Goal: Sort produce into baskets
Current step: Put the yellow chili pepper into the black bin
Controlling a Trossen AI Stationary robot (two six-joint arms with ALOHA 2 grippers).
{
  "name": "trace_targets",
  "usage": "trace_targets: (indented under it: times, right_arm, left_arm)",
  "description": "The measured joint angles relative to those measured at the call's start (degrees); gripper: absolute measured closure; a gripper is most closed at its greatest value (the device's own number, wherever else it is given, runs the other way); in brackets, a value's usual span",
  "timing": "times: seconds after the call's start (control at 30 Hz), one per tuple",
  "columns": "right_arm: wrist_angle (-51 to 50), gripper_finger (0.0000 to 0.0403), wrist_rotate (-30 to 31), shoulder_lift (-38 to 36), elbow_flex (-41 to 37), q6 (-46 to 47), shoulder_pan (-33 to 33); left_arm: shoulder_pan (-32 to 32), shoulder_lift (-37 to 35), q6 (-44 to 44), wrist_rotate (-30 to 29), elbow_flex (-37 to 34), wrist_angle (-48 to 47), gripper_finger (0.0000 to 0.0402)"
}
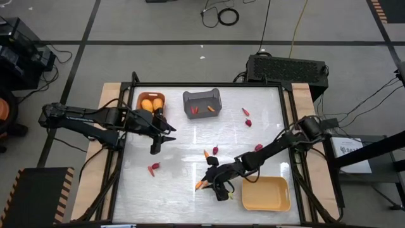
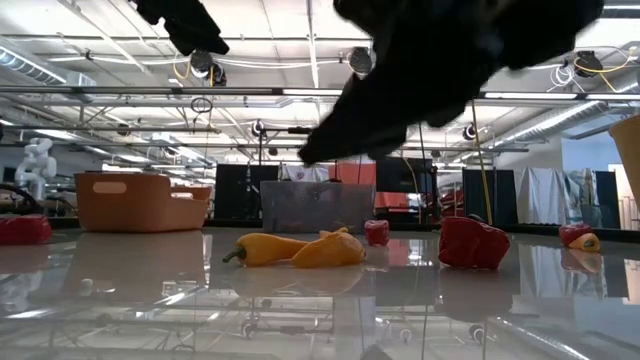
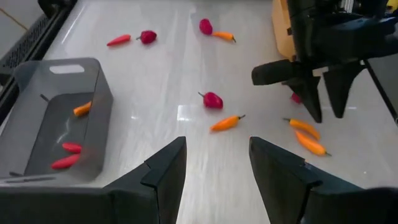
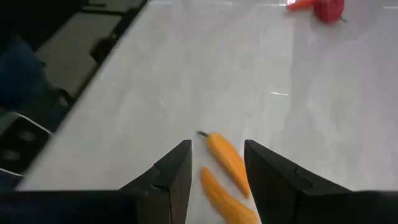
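Observation:
Two slim orange peppers (image 4: 227, 163) lie side by side on the table near its front middle; they also show in the high view (image 1: 201, 185) and the low view (image 2: 292, 250). My right gripper (image 4: 216, 149) is open and hangs just above them, one finger on each side, touching nothing. My left gripper (image 1: 166, 134) is open and empty over the table's left half, near the orange-brown bin (image 1: 152, 101), which holds yellow-orange fruits. The dark grey bin (image 1: 202, 104) holds slim red and orange peppers (image 3: 67, 154). The pale yellow bin (image 1: 266, 194) stands at the front right.
Dark-red berries (image 1: 215, 150) (image 1: 258, 147) (image 1: 249, 122) and an orange pepper (image 1: 206, 153) lie scattered mid-table. A red piece (image 1: 154, 168) lies at the front left. A raised black frame (image 1: 286, 126) borders the table.

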Motion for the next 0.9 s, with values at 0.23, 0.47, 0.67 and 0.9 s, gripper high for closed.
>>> trace_targets:
  times: [0.23,0.47,0.67,0.9]
  right_arm:
    - [-0.3,0.0264,-1.1,3.4,0.0,-3.3,-1.1]
    - [-3.2,0.0264,-1.2,4.2,0.0,-6.4,-1.1]
    - [-9.2,0.0265,-1.0,4.1,0.2,-7.5,-1.1]
    - [-9.6,0.0305,-1.0,4.1,0.2,-7.6,-1.2]
  left_arm:
    - [0.0,0.0,0.0,0.0,0.0,-0.5,0.0219]
    - [0.0,0.0,-0.6,0.0,0.0,-0.6,0.0219]
    - [0.0,0.0,-0.6,-0.1,0.0,-0.5,0.0219]
    - [0.0,0.0,-1.5,-0.3,0.0,-0.4,0.0219]
